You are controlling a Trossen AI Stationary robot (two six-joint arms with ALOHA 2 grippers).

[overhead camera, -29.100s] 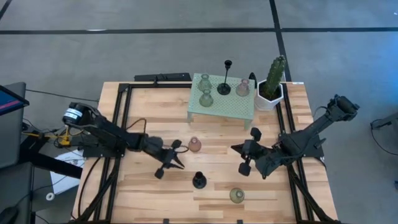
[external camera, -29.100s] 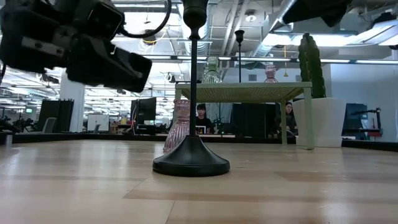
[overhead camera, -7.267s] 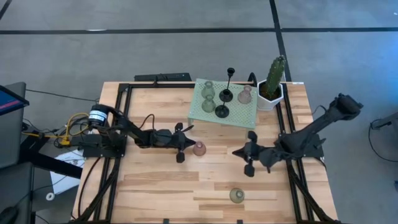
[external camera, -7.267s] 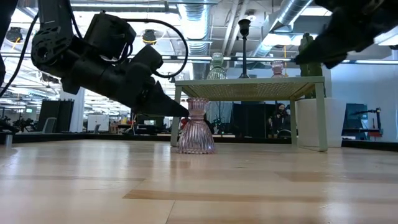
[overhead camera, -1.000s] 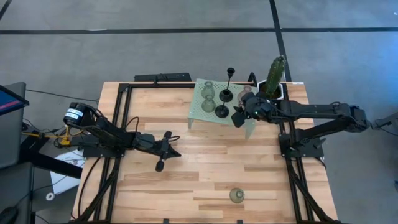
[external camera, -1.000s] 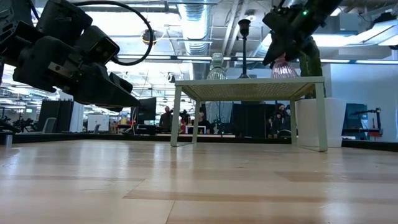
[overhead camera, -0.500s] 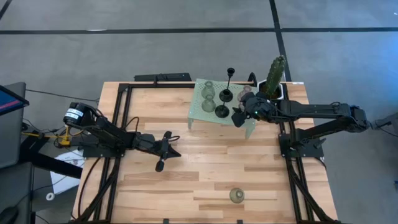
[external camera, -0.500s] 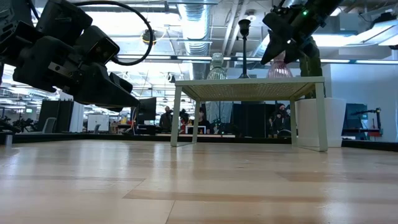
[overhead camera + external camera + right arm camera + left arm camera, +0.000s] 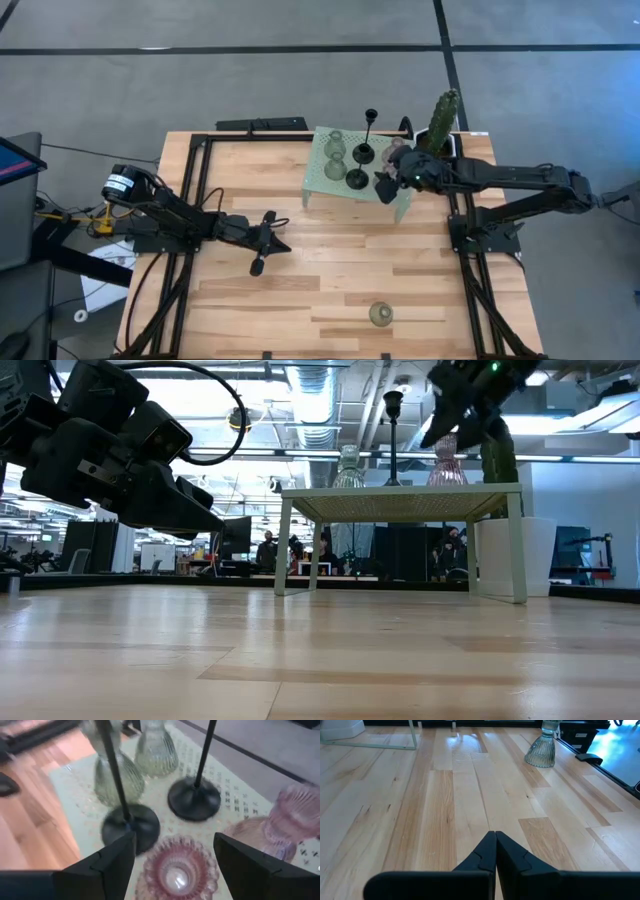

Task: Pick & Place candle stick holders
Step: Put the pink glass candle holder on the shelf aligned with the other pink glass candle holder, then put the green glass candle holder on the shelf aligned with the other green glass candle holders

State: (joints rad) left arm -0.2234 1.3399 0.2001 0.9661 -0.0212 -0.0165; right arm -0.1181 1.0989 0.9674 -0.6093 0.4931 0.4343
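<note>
Standing on the mesh stand (image 9: 330,178): two green holders (image 9: 335,144), two black stemmed holders (image 9: 357,178), two pink holders (image 9: 178,872), one sitting between the part-open right gripper (image 9: 175,857); resting apart, one green holder (image 9: 380,314), fingers-together left gripper (image 9: 271,240).

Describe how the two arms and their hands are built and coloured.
Both arms are dark, jointed links. The left hand has black wedge fingers, with black cable looping over its wrist and a round silver-and-blue part near its base. The right hand is black too, showing a small green light.
</note>
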